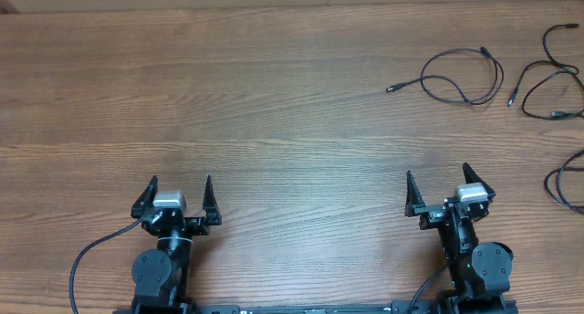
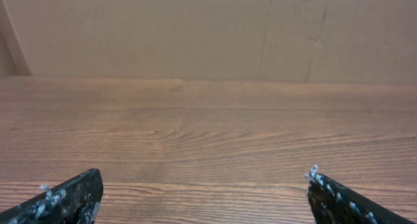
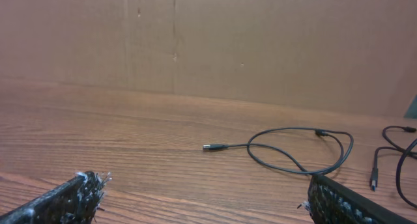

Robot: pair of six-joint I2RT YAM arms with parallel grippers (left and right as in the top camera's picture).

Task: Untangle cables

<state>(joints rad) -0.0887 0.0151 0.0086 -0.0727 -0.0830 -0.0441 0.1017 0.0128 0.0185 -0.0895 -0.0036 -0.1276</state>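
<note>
Three, possibly four, thin black cables on the wood-grain desk, all at its far right end, well apart from both arms.

Nearest cable: one open loop lying flat, crossing itself more than once. Small dark plug on a straight tail pointing left toward desk centre. Small thickening on the far side of the loop, too small to identify.

Second cable: just right of the first, not visibly touching it. Irregular bends, one plug end lying close beside the first loop. Further strand at the top right corner; cannot tell whether part of the same cord or a separate one.

Last cable: curved against the right frame edge, nearer the arms, mostly cut off.

No colour visible on any plug tip at this size.

Left tool: near edge of desk, left side, fingers spread wide, nothing between them, bare wood ahead in the wrist view.

Right tool: near edge, right side, fingers likewise wide apart and empty, the first loop lying ahead of it and slightly right.

Plain cardboard wall behind the desk.
</note>
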